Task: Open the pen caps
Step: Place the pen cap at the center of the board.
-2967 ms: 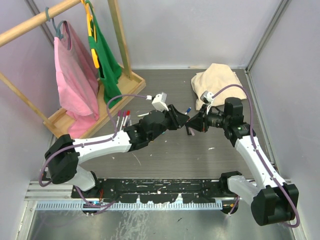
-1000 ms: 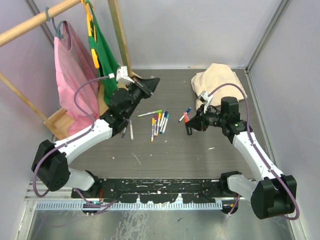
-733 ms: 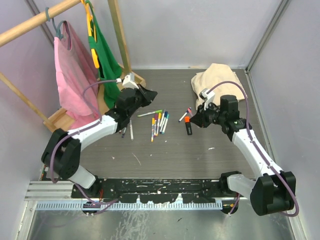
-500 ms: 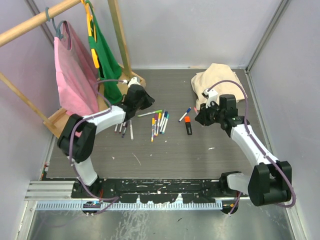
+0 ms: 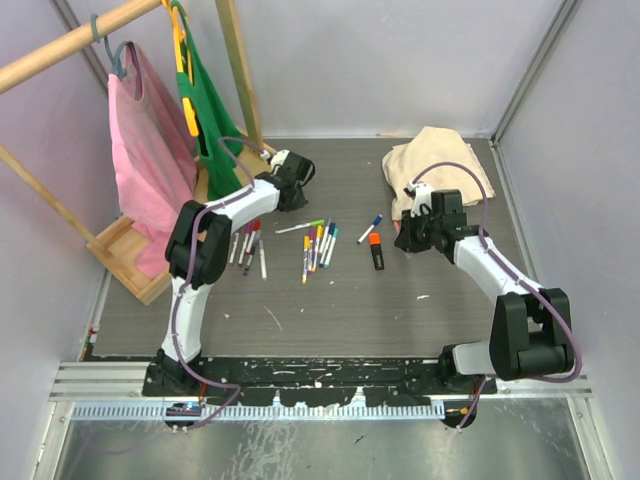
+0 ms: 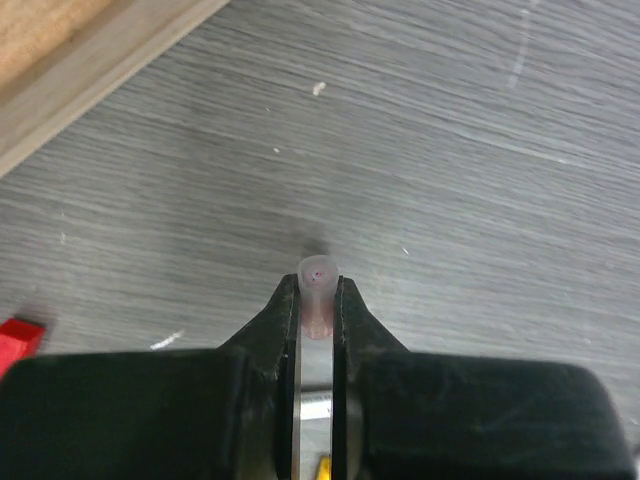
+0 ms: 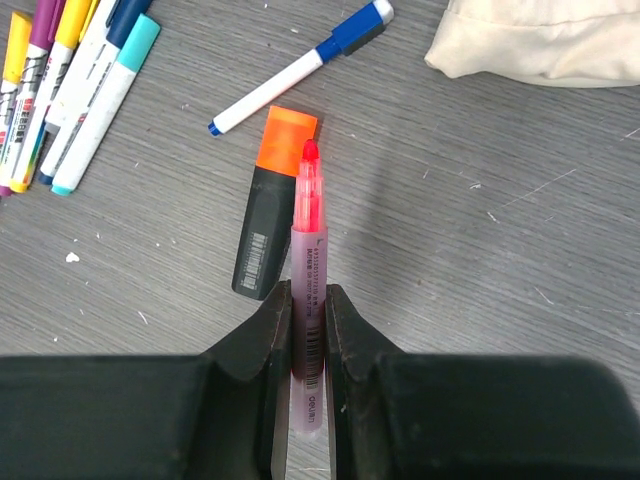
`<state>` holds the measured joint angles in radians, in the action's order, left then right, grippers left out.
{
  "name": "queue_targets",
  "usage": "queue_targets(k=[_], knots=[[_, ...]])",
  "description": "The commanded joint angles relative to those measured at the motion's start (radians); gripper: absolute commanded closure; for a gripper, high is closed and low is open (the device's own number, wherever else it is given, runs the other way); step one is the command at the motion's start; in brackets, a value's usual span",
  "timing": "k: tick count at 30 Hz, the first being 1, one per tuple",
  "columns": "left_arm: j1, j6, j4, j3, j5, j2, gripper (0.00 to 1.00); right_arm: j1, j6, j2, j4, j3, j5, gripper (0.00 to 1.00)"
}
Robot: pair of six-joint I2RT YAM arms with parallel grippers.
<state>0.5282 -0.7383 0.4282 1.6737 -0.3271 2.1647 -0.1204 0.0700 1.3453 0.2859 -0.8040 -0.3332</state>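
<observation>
Over by the wooden rack base (image 6: 60, 60): your left gripper (image 6: 318, 305) is pinching a clear pink cap (image 6: 318, 272), off its pen.
Your right gripper (image 7: 308, 305) is clamped on the uncapped pink marker (image 7: 309, 215), tip pointing away, beside the black highlighter (image 7: 262, 240) with its orange cap (image 7: 287, 135). Blue-capped pen (image 7: 300, 65) lies just beyond; the other caps (image 7: 137, 42) are on their pens (image 5: 316, 243) mid-table, between the two grippers.

Your left arm (image 5: 235, 208) is stretched far toward the back, left gripper (image 6: 318, 286) pinched tight on a small pink cap (image 6: 318, 272). Your right arm (image 5: 490, 268) reaches forward, elbow bent, right gripper (image 7: 308, 292) clamped around an uncapped pink pen (image 7: 309, 215).
</observation>
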Motion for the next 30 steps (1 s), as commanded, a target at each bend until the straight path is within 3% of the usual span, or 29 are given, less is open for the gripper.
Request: queue_targets(k=[1, 7, 16, 24, 30], knots=[[-0.022, 0.032, 0.128, 0.131, -0.061, 0.067, 0.99, 0.003, -0.010, 0.000, -0.027, -0.054, 0.029, 0.93], [-0.037, 0.043, 0.178, 0.233, -0.057, 0.138, 0.97, 0.004, -0.026, 0.056, -0.017, -0.072, 0.131, 0.92], [-0.052, 0.035, 0.186, 0.279, -0.028, 0.180, 0.93, 0.004, -0.019, 0.112, 0.000, -0.077, 0.094, 0.92], [-0.062, 0.033, 0.204, 0.323, 0.002, 0.201, 0.82, 0.005, -0.002, 0.137, 0.008, -0.084, 0.110, 0.91], [-0.066, 0.036, 0.201, 0.345, 0.022, 0.206, 0.81, 0.004, 0.002, 0.144, 0.016, -0.088, 0.086, 0.91]])
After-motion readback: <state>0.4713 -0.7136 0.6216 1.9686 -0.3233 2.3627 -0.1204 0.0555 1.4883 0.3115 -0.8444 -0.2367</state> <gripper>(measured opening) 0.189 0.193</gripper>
